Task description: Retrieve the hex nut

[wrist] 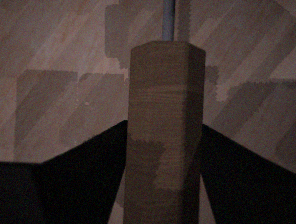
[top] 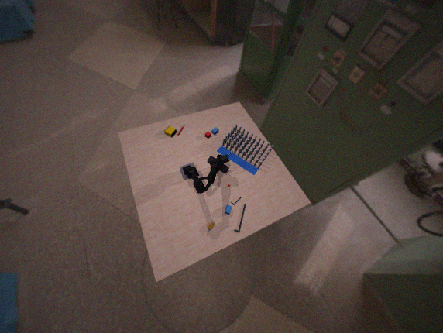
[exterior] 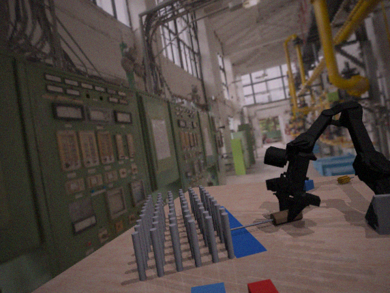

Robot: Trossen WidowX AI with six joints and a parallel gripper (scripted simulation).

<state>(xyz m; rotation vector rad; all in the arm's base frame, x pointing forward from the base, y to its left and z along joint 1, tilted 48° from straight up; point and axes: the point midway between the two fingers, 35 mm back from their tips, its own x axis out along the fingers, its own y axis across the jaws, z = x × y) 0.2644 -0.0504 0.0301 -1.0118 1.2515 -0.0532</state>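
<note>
My gripper (top: 223,159) (exterior: 290,215) (wrist: 162,129) is shut on the brown wooden handle (exterior: 279,217) (wrist: 159,95) of a tool, low over the table in front of the taped strip. The tool's thin grey rod (exterior: 253,225) (wrist: 168,20) runs from the handle across the blue taped strip (top: 244,163) (exterior: 246,246) toward the spacers. Its far end is hidden behind the front spacers in the exterior view. The grey metal spacers (exterior: 175,245) stand upright in rows behind the strip. The hex nut cannot be made out in any view.
Near the field's left end lie a red block (top: 207,135) (exterior: 262,287) and a blue block (top: 215,131) (exterior: 208,288). Farther off are a yellow block (top: 170,131), a red-handled tool (top: 180,130), a long black hook (top: 242,217), another blue block (top: 228,209) and a yellow-handled tool (top: 211,226) (exterior: 343,179).
</note>
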